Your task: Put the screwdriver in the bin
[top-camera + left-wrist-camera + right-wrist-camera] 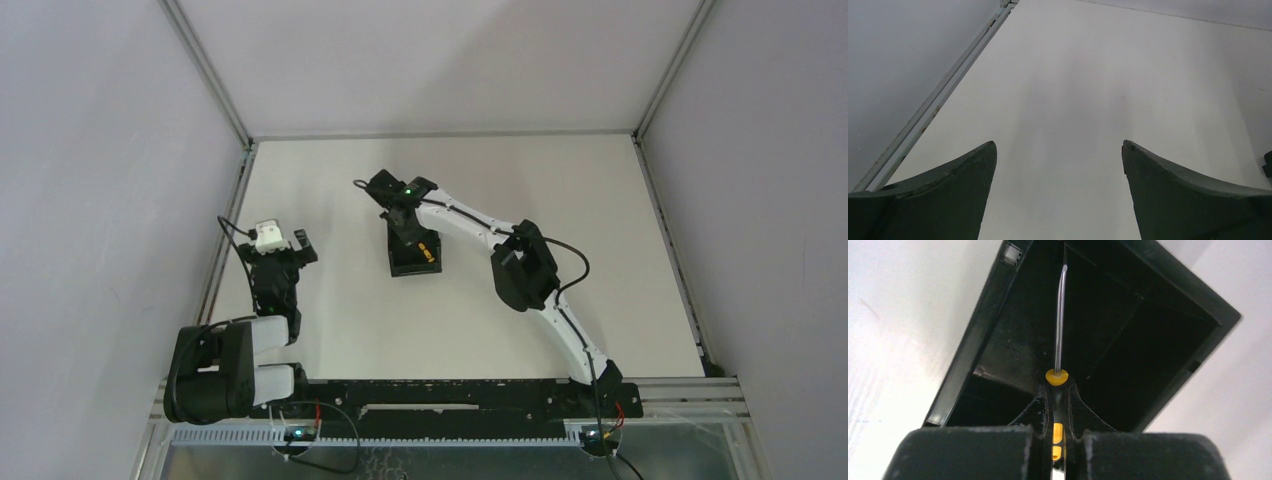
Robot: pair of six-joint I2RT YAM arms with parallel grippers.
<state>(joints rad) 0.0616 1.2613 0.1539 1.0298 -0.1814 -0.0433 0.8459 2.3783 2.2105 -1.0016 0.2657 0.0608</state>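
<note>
The black open-top bin [403, 267] sits near the middle of the white table. My right gripper [413, 243] hangs over it, shut on the screwdriver [427, 252] by its orange-yellow and black handle. In the right wrist view the handle [1058, 432] is clamped between my fingers [1040, 407], and the thin metal shaft [1060, 315] points down into the bin [973, 340], its tip near the far wall. My left gripper [290, 246] is open and empty at the table's left side; its fingers [963, 190] stand wide apart over bare table.
Metal frame rails run along the table's left edge [228, 235] and right edge [668, 240]. Grey walls enclose the back and sides. A black rail [450, 392] at the near edge holds both arm bases.
</note>
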